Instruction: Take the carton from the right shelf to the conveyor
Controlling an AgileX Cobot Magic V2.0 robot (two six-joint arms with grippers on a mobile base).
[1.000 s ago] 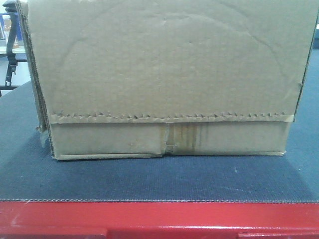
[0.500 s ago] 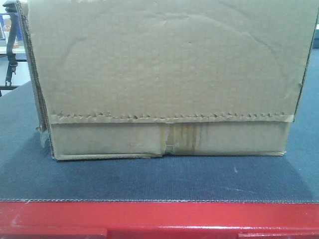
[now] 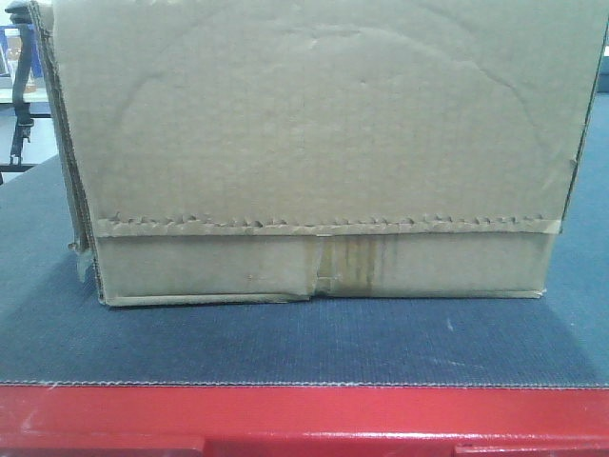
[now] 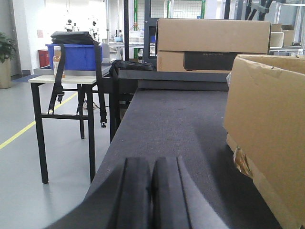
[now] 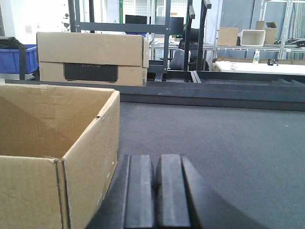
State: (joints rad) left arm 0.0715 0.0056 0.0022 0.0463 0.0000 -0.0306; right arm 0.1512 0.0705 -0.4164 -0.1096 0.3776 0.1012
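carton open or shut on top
Open. The right wrist view looks over the carton's rim into its bare inner walls, with no flap across the top. Whether anything lies at the bottom cannot be told.

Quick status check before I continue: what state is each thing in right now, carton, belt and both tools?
carton: resting flat on the belt, top open, nothing gripping it.
conveyor: carrying the carton, bare in front of it.
left tool: shut, empty, beside the carton, not touching.
right tool: shut, empty, beside the carton, not touching.
second cardboard box: closed, standing beyond the belt's far end.
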